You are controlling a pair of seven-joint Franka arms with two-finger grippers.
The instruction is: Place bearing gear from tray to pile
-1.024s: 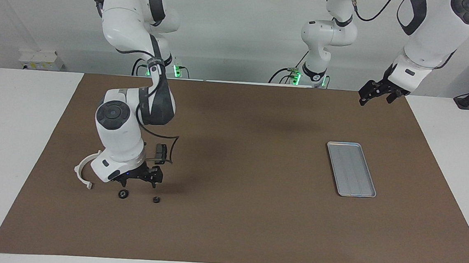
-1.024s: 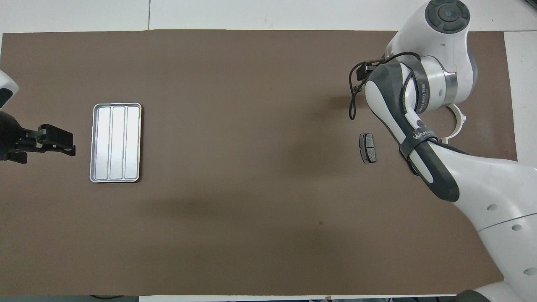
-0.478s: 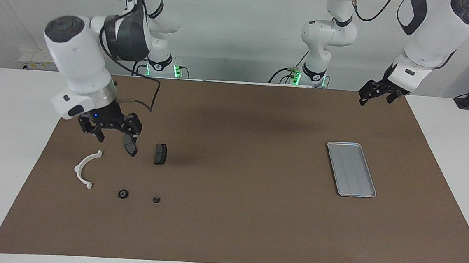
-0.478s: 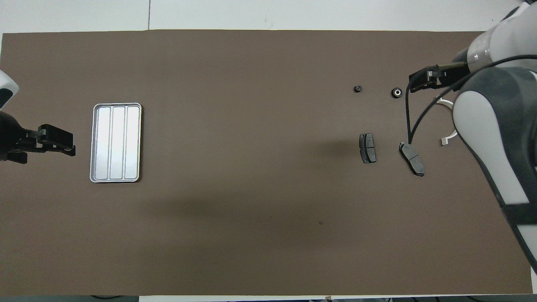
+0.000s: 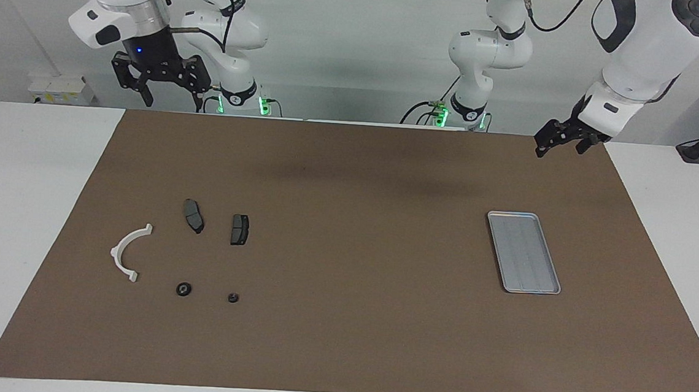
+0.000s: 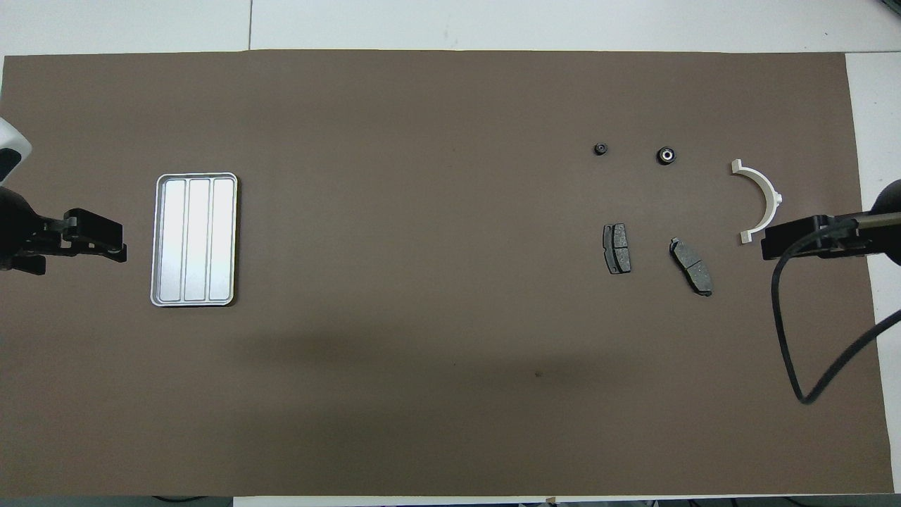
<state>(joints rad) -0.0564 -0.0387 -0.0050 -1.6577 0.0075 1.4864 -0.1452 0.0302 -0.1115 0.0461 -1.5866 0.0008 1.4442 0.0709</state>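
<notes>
The silver ribbed tray lies empty toward the left arm's end of the table. The pile lies toward the right arm's end: a white arc and two dark brake pads. Two small black round parts lie on the mat farther from the robots than the pads. I cannot tell which one is the bearing gear. My right gripper is open and empty, raised high over the mat's edge by its base. My left gripper waits beside the tray.
A brown mat covers the table between the tray and the pile. A black cable hangs from the right arm over the mat's end.
My right gripper has risen from just over the small round parts and drawn back toward its base, empty. The whole pile now shows. The left arm has not moved.
</notes>
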